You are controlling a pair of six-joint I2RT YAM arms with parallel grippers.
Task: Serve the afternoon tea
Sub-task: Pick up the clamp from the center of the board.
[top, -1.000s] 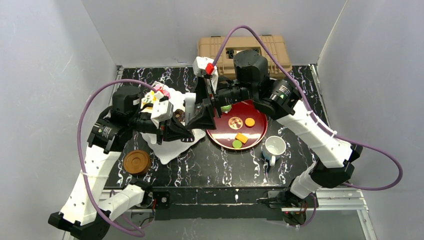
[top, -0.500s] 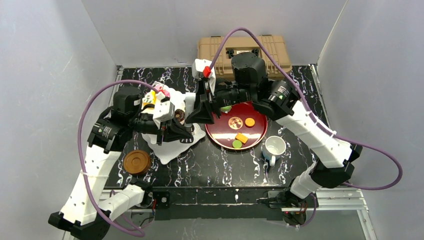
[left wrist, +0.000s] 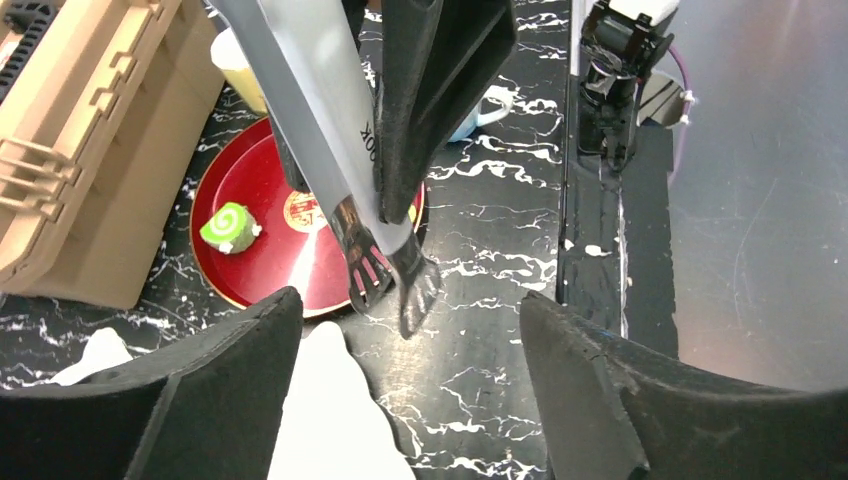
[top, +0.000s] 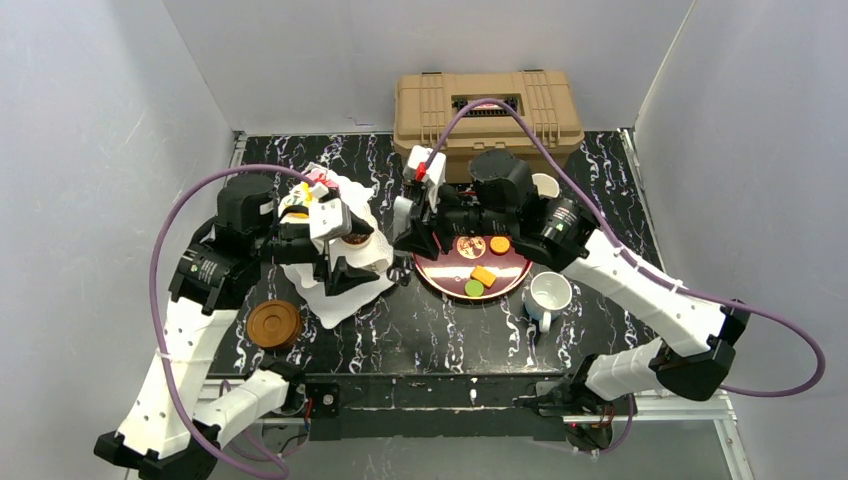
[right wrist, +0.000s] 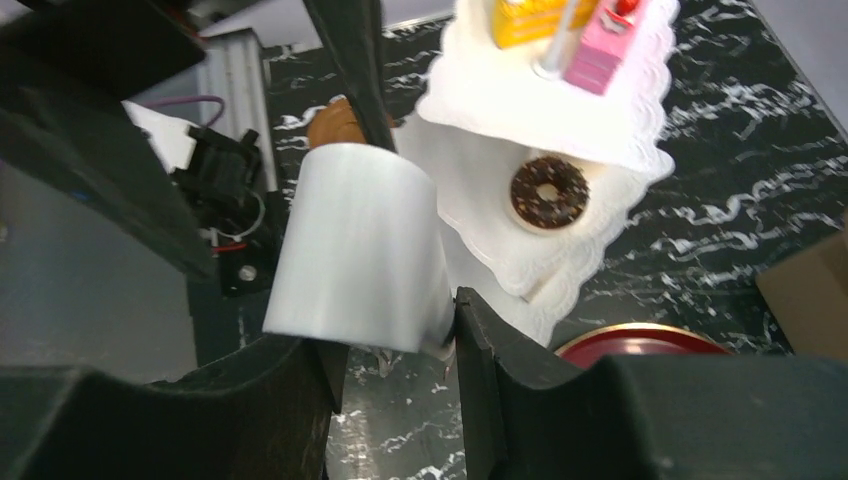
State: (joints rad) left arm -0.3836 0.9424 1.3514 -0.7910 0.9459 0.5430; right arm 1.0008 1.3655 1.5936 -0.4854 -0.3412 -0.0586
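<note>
The left gripper [left wrist: 405,330] is seen wide open, its black fingers [left wrist: 200,400] spread above the black marbled table [left wrist: 490,260]. A white edge of the stand [left wrist: 330,400] is visible between them. A pair of tongs [left wrist: 330,150], silver-armed with dark scalloped tips, is clasped by the right gripper [left wrist: 350,190]. The tips are brought nearly together at the rim of the dark red tray [left wrist: 260,270]. A green roll [left wrist: 230,228] is seen lying on the tray, which is set beside the tan case [left wrist: 70,150] at the table's far edge. Part of a white mug [left wrist: 490,100] is glimpsed nearer the near edge.
</note>
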